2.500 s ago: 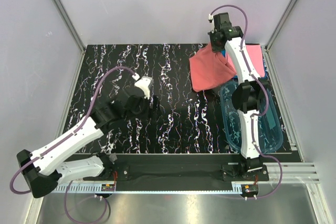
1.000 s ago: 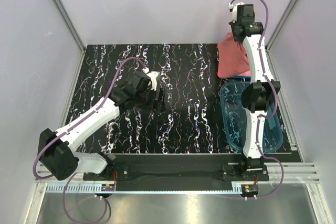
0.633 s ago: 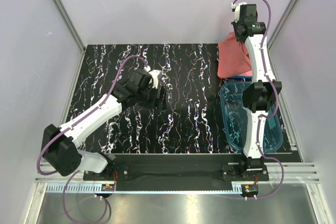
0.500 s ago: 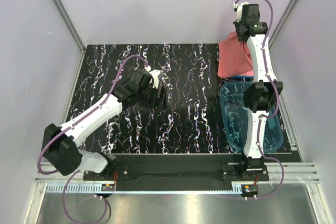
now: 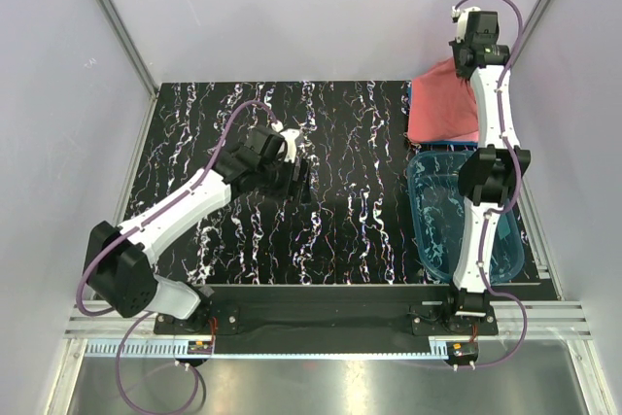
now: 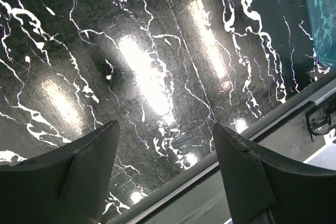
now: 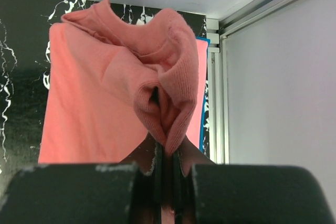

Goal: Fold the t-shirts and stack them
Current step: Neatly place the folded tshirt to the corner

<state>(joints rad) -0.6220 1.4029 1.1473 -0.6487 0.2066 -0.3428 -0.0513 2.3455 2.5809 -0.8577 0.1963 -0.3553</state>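
Observation:
The salmon t-shirt (image 5: 442, 104) hangs bunched at the table's far right corner, held up by my right gripper (image 5: 474, 63). In the right wrist view the gripper (image 7: 167, 153) is shut on a fold of the salmon t-shirt (image 7: 105, 93), which drapes down over the table. A thin blue edge (image 7: 202, 43) of a folded t-shirt shows beside it, against the right rail. The lighter pink t-shirt is partly hidden beneath the salmon one. My left gripper (image 5: 300, 180) is open and empty over the middle of the table; the left wrist view shows its fingers (image 6: 89, 166) wide apart over bare marble.
A clear blue plastic tub (image 5: 465, 225) stands at the right, near the right arm's base. The black marbled table (image 5: 243, 143) has a metal rail (image 6: 273, 119) along its near edge. Walls close in the back and sides.
My right gripper has carried the salmon t-shirt from the table's right-middle back and rightward into the far corner. My left arm has reached further toward the table's middle, gripper still open.

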